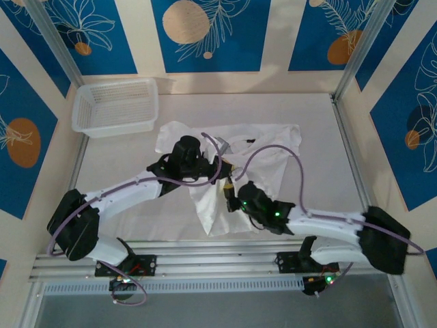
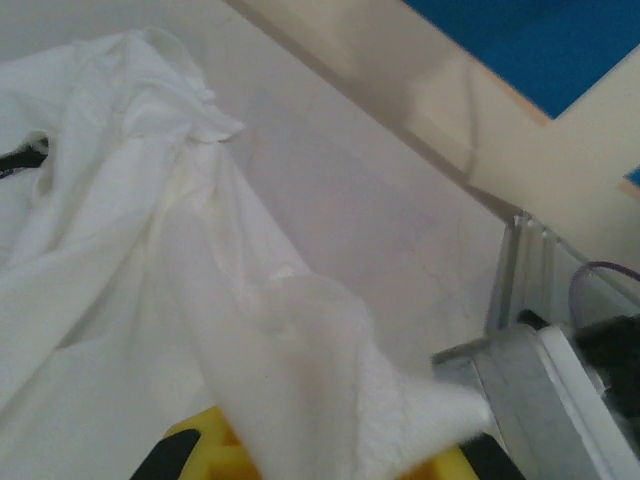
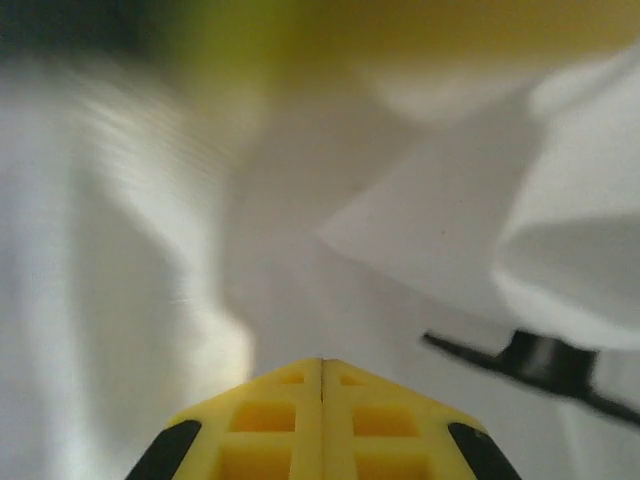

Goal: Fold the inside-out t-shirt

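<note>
Basket: a white mesh basket (image 1: 115, 106) sits at the far left corner of the desk (image 1: 321, 116), apart from the cloth.
Left arm: it reaches from its base at the near left toward the middle of the desk, its wrist over the left part of the shirt.
Left gripper: the left gripper (image 2: 320, 458) has its jaws closed. In the left wrist view a fold of white cloth lies over the yellow fingers (image 2: 205, 440) and is pinched there, rising away from them in a ridge.
Shirt: the inside-out t-shirt (image 1: 270, 164) lies rumpled at the middle of the desk, spread wider at the far side and narrowing to a point at the near side between the two arms. A small dark tag (image 1: 250, 141) shows near its far edge.
Right gripper: the right gripper (image 3: 322, 365) has its jaws shut flush, the yellow fingers (image 3: 270, 420) meeting along a straight seam, tips pointing more sideways than down, well above the desk in front of the white cloth. Whether any cloth is caught at the tips cannot be told.
Right arm: it comes in from the near right, its wrist over the shirt's near edge, close beside the left gripper.
</note>
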Controlling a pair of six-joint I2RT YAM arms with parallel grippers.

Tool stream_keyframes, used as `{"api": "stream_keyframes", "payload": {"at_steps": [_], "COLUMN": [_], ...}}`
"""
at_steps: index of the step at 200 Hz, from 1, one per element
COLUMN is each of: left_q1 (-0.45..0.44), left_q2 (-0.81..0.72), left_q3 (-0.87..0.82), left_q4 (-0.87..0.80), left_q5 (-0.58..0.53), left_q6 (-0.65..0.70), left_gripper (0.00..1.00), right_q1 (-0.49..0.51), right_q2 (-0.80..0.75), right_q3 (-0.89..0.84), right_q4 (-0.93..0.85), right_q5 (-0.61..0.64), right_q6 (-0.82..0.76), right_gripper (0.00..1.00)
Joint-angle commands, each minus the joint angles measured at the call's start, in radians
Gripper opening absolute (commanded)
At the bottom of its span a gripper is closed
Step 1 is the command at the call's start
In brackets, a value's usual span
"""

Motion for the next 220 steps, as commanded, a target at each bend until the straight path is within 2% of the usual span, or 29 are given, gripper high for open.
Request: {"api": "stream_keyframes", "payload": {"at_steps": [1, 35, 55, 81, 107, 123, 135, 143, 154, 169, 178, 195, 220], "left_q1": [0.005, 0.004, 0.004, 0.005, 0.005, 0.003, 0.003, 0.002, -0.002, -0.009, -0.013, -0.023, -0.04], "left_q2": [-0.057, -0.097, -0.087, -0.037, 0.005, 0.016, 0.018, 0.018, 0.017, 0.011, 0.006, 0.002, 0.019], "left_q3": [0.089, 0.185, 0.278, 0.428, 0.523, 0.549, 0.549, 0.549, 0.551, 0.557, 0.559, 0.57, 0.599], "left_q4": [-0.087, -0.152, -0.191, -0.278, -0.321, -0.316, -0.295, -0.287, -0.285, -0.29, -0.288, -0.286, -0.272], "left_q5": [0.072, 0.089, 0.099, 0.054, -0.021, 0.003, 0.046, 0.061, 0.08, 0.078, 0.07, 0.058, 0.084], "left_q6": [-0.016, -0.079, -0.109, -0.137, -0.153, -0.151, -0.152, -0.155, -0.156, -0.152, -0.148, -0.142, -0.143], "left_gripper": [0.0, 0.0, 0.0, 0.0, 0.01, 0.01, 0.01, 0.0, 0.01, 0.01, 0.01, 0.0, 0.0], "right_q1": [-0.058, -0.221, -0.266, -0.168, -0.039, -0.025, -0.047, -0.08, -0.149, -0.305, -0.361, -0.361, -0.35], "right_q2": [0.15, 0.333, 0.421, 0.493, 0.536, 0.556, 0.525, 0.478, 0.396, 0.315, 0.309, 0.342, 0.398], "right_q3": [0.023, 0.074, 0.078, 0.049, 0.039, 0.055, 0.073, 0.095, 0.134, 0.204, 0.227, 0.214, 0.29], "right_q4": [0.423, 0.722, 0.864, 1.007, 1.046, 1.057, 0.985, 0.857, 0.623, 0.281, 0.182, 0.182, -0.061], "right_q5": [0.23, 0.261, 0.233, 0.199, 0.212, 0.231, 0.196, 0.155, 0.088, -0.061, -0.086, -0.087, -0.177], "right_q6": [-0.308, -0.599, -0.686, -0.797, -0.841, -0.845, -0.817, -0.745, -0.566, -0.243, -0.126, -0.112, 0.028], "right_gripper": [0.0, 0.0, 0.0, 0.01, 0.02, 0.01, 0.0, 0.0, 0.0, 0.01, 0.01, 0.01, 0.0]}}
